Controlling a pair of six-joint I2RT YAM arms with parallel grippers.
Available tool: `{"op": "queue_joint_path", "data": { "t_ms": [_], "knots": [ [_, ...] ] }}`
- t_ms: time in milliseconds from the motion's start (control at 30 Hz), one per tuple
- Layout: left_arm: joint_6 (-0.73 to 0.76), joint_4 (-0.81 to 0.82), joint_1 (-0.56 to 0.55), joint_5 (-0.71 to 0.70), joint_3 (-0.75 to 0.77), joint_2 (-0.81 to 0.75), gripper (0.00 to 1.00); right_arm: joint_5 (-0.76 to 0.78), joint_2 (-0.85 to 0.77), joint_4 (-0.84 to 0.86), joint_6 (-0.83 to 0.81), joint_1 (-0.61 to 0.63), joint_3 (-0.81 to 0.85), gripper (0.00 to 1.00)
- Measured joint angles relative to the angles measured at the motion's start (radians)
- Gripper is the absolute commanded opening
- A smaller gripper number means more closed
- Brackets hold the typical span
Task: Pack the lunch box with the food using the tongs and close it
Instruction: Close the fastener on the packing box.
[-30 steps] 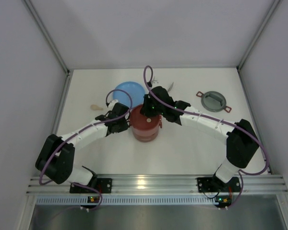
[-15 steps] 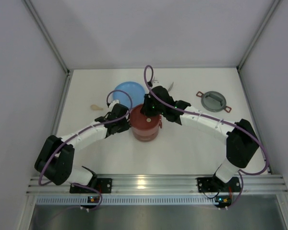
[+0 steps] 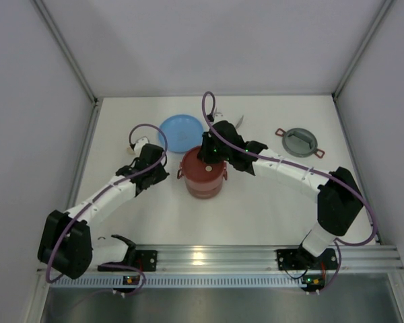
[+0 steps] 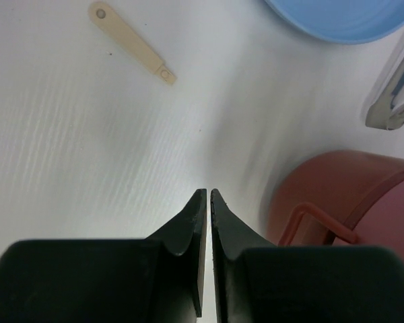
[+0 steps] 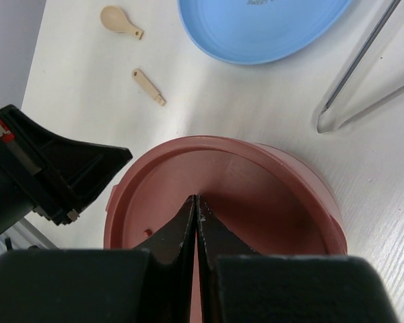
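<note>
We see a white table boxed in by pale grey walls, with a metal rail along the near edge where both arms are bolted. A light-blue plate lies toward the back. A grey lid with red handles sits well off to the right. A beige spoon head and a broken-off beige handle rest on the left.

A second ago the left arm's wrist sat against the left side of the lunch box. It has since swung away, and a strip of bare table now shows between them. The right arm has hardly shifted.

The lunch box stands mid-table, capped by a flat maroon disc. The left pincer is pressed together but for a hairline slit and grips nothing. It hangs low over the table, with the box near on its right. The right pincer is together too, its tips over the middle of the disc, and we cannot tell whether they touch it. The tongs lie on the table behind the box, beside the plate, in neither pincer.
</note>
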Motion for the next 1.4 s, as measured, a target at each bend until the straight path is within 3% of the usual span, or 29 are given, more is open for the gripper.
{"op": "queue_joint_path", "data": {
  "t_ms": [333, 700, 1033, 1400],
  "knots": [
    [0.003, 0.029, 0.004, 0.055, 0.059, 0.167, 0.06, 0.000, 0.000, 0.000, 0.001, 0.000, 0.000, 0.00],
    [0.002, 0.088, -0.101, 0.106, 0.109, 0.255, 0.07, 0.006, 0.000, 0.017, 0.002, -0.008, -0.010, 0.00],
    [-0.006, 0.089, -0.108, 0.075, 0.092, 0.205, 0.12, 0.004, 0.002, 0.027, 0.002, -0.008, -0.013, 0.00],
    [-0.028, -0.015, -0.088, -0.055, 0.090, 0.039, 0.25, 0.004, -0.002, 0.037, 0.003, -0.008, -0.019, 0.00]
  ]
}}
